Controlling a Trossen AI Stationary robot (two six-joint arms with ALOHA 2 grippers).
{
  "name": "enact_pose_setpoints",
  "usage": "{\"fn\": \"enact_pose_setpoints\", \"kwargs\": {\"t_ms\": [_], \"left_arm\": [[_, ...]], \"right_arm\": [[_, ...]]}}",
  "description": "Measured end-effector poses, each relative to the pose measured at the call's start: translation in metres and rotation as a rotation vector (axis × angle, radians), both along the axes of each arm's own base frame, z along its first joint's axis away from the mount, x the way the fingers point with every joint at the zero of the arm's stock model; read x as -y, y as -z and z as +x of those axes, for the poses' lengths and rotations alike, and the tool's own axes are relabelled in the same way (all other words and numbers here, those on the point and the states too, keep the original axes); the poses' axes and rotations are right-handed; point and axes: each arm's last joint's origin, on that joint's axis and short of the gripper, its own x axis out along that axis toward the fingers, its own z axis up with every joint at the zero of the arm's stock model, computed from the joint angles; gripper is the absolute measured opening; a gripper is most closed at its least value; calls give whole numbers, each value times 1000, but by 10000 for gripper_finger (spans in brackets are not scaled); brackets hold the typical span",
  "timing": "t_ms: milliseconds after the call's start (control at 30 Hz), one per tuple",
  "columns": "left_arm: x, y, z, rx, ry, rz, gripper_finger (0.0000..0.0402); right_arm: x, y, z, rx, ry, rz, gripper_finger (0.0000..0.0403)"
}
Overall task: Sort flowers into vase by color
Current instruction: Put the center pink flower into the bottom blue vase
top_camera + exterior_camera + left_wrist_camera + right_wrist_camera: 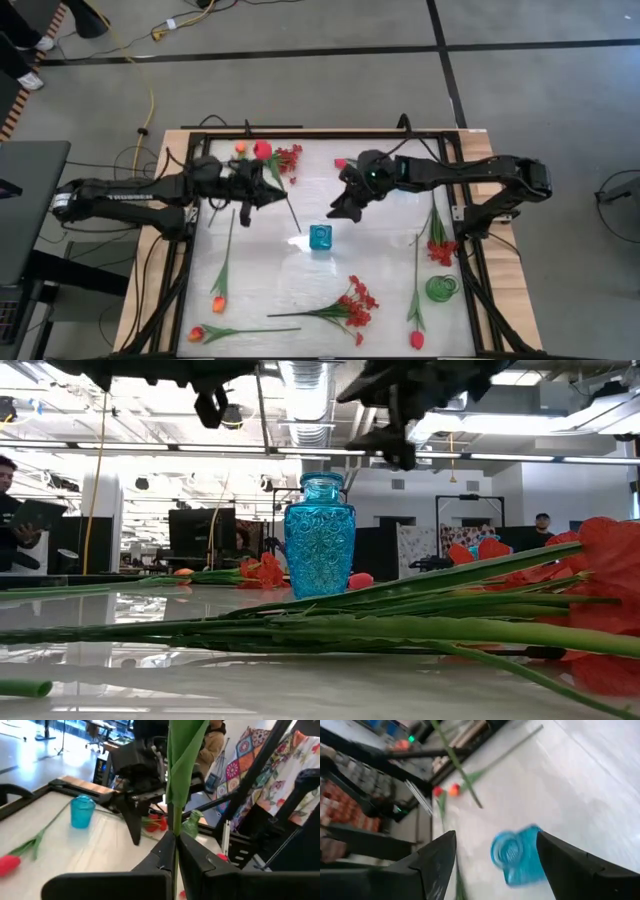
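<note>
Item: flower stem (pixel 175 827), pinched in my left hand (pixel 262 193), lifted clear of the tabletop (pixel 380 270). Right hand (pixel 352 205) spread, hovering near the blue vase (pixel 320 237). Step: delivery. Next, I judge, steer the stem end down into the vase's narrow neck.

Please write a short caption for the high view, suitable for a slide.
Left gripper shut on a flower stem; open right gripper hovers near the blue vase.
</note>
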Motion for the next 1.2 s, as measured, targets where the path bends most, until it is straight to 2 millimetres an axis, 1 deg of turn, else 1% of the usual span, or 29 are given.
{"fn": "enact_pose_setpoints", "kwargs": {"t_ms": [100, 167, 333, 400, 500, 633, 700, 800, 867, 967, 1200], "left_arm": [[19, 3, 7, -10, -54, 11, 0], [29, 4, 10, 3, -106, 19, 0], [40, -4, 16, 128, -229, -17, 0], [43, -7, 20, 146, -265, -30, 0], [51, -14, 32, 123, -312, -27, 0], [64, -23, 57, 35, -304, 23, 0], [68, -24, 67, -38, -299, 64, 0], [69, -26, 76, -142, -294, 101, 0], [70, -26, 76, -184, -282, 110, 0], [70, -27, 76, -194, -257, 122, 0], [70, -14, 74, -231, -250, 164, 0]], "right_arm": [[-12, -9, -14, -29, 8, -96, 302], [-19, -17, -26, -44, 18, -165, 302], [-39, -38, -61, -59, -19, -251, 302], [-46, -43, -74, -51, -48, -273, 302], [-54, -48, -89, -46, -69, -324, 302], [-60, -56, -104, -20, -53, -371, 302], [-62, -60, -109, 0, -48, -375, 301], [-63, -63, -114, 16, -39, -381, 301], [-65, -64, -114, 15, -4, -387, 301], [-64, -63, -113, 5, 49, -417, 301], [-61, -60, -108, -11, 89, -434, 301]]}}
